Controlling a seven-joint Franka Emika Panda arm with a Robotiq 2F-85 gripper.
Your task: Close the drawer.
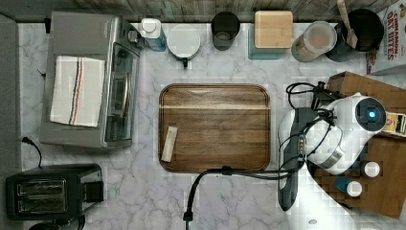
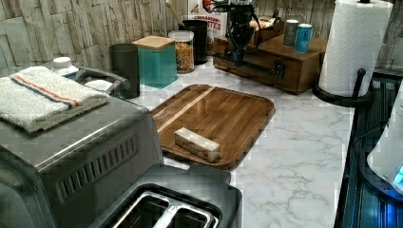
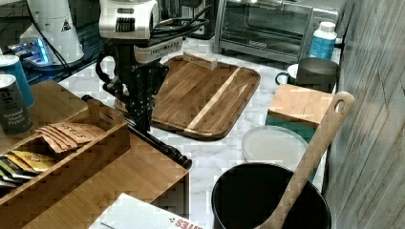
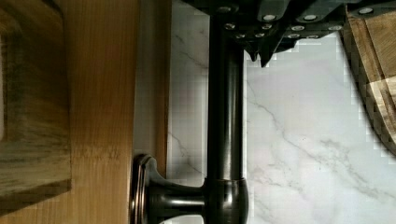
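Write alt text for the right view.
The robot gripper reaches down at the dark bar handle on the front of a wooden cabinet. Behind it, a wooden tray lies on the marble counter.

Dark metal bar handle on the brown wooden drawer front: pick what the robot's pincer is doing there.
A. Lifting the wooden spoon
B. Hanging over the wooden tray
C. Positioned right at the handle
C: in the right view the pincer reaches down to the dark metal bar handle on the brown wooden drawer front.
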